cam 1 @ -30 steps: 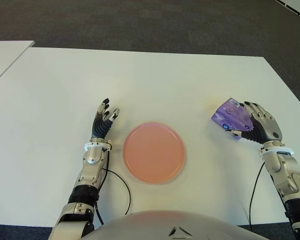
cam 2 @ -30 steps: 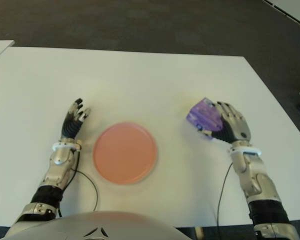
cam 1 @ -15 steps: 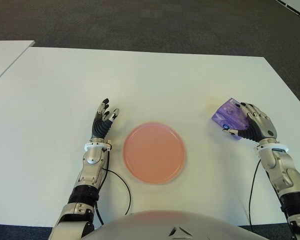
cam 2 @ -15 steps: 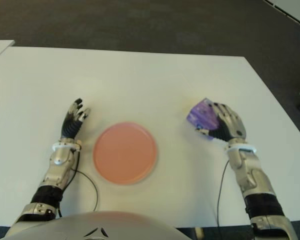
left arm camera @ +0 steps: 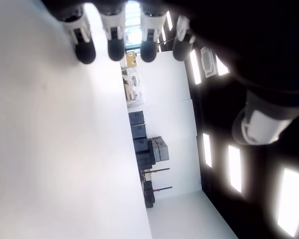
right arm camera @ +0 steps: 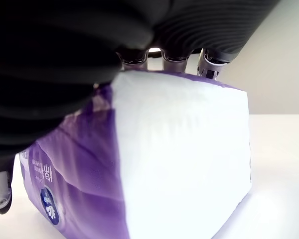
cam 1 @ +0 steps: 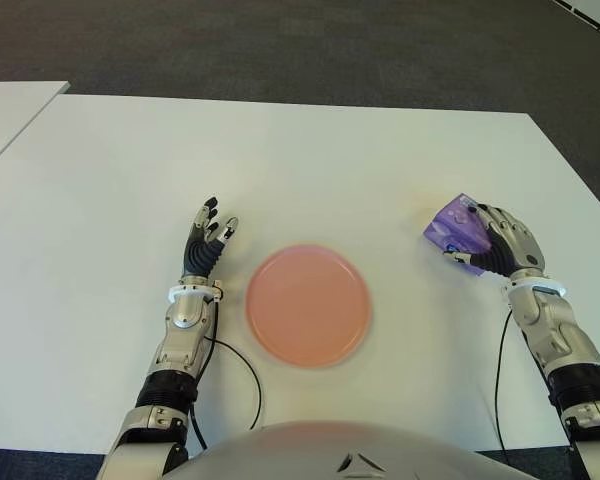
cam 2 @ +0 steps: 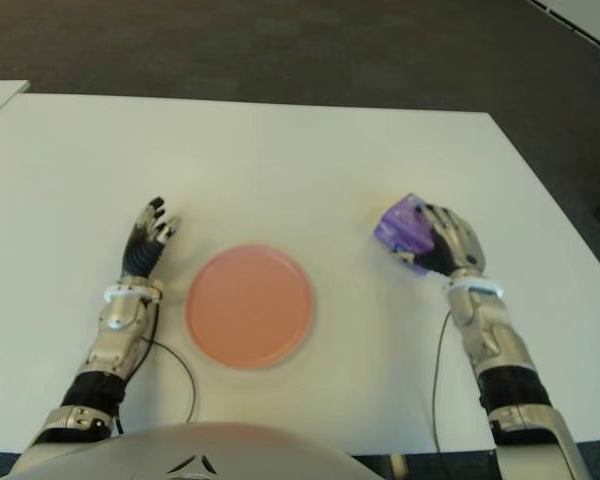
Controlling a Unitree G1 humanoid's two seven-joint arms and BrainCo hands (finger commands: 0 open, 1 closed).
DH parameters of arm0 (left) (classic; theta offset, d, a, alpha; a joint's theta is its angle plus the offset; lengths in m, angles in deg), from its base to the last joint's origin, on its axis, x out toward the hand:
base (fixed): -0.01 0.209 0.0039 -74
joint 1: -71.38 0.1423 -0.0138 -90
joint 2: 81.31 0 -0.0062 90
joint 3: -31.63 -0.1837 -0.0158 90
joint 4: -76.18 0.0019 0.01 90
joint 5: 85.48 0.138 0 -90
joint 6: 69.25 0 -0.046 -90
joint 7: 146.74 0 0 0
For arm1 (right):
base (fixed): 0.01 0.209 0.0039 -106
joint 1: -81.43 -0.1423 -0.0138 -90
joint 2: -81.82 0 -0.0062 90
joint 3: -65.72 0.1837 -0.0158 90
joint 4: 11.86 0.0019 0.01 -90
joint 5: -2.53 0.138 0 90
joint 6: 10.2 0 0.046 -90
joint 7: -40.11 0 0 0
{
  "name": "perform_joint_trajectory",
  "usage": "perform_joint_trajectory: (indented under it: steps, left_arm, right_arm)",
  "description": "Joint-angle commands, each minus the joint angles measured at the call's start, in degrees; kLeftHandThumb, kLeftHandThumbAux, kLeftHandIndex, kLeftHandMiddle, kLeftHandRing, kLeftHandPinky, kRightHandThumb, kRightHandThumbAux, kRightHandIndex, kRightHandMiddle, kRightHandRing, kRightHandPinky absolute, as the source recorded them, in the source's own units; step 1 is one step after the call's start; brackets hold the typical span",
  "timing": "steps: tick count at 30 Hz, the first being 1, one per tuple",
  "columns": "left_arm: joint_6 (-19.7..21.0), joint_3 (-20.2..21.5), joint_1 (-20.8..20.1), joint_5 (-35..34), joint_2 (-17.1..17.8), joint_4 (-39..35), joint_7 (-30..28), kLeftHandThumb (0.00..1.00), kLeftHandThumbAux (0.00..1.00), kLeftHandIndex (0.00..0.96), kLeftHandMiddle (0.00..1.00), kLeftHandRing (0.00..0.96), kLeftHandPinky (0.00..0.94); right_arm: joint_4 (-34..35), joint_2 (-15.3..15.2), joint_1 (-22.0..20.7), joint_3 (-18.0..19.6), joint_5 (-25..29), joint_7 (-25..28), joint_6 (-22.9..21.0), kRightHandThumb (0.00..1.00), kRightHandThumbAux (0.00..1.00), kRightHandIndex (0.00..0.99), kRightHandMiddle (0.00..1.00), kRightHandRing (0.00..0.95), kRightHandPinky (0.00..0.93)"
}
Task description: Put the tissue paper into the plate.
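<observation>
- Fingers of the right hand [cam 1: 505,250] are open around the purple tissue pack [cam 1: 458,228], not yet holding it, on the table [cam 1: 310,160].
- Plate [cam 1: 308,304] lies well apart, on the hand's left.
- Left hand [cam 1: 206,246], just left of the plate, has straight fingers and holds nothing.
- Pack rests on the table, so it is not lifted.

Right hand [cam 1: 502,246] covers the pack's [cam 1: 457,228] right side; left table [cam 1: 5,105] cut by frame edge.
</observation>
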Motion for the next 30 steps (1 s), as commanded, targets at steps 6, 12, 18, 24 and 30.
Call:
perform_joint_trajectory:
  steps: [6,12,18,24,30]
  left_arm:
    - [1.01,0.42,0.77,0.08,-0.30,0.08,0.92,0.000,0.468,0.000,0.000,0.000,0.000]
    - [1.00,0.38,0.93,0.29,-0.30,-0.13,1.26,0.000,0.466,0.000,0.000,0.000,0.000]
    - [0.76,0.22,1.19,0.72,-0.23,-0.39,1.67,0.000,0.465,0.000,0.000,0.000,0.000]
    - [0.69,0.08,1.49,0.76,-0.15,-0.83,1.66,0.000,0.471,0.000,0.000,0.000,0.000]
    - [0.78,0.08,1.67,0.44,0.00,-1.06,1.18,0.000,0.478,0.000,0.000,0.000,0.000]
  right_arm:
    - [-4.87,1.05,-2.79,-2.12,0.37,-2.40,0.74,0.000,0.485,0.000,0.000,0.000,0.000]
    - [-5.90,1.08,-3.62,-2.59,0.65,-2.82,0.79,0.000,0.491,0.000,0.000,0.000,0.000]
    - [-7.00,1.10,-4.71,-3.01,0.72,-2.39,0.31,0.000,0.489,0.000,0.000,0.000,0.000]
    - [-8.49,1.14,-5.93,-3.73,0.66,-1.50,-0.38,0.000,0.480,0.000,0.000,0.000,0.000]
    - [-9.90,1.24,-5.89,-4.64,0.62,-0.87,-1.09,0.000,0.470,0.000,0.000,0.000,0.000]
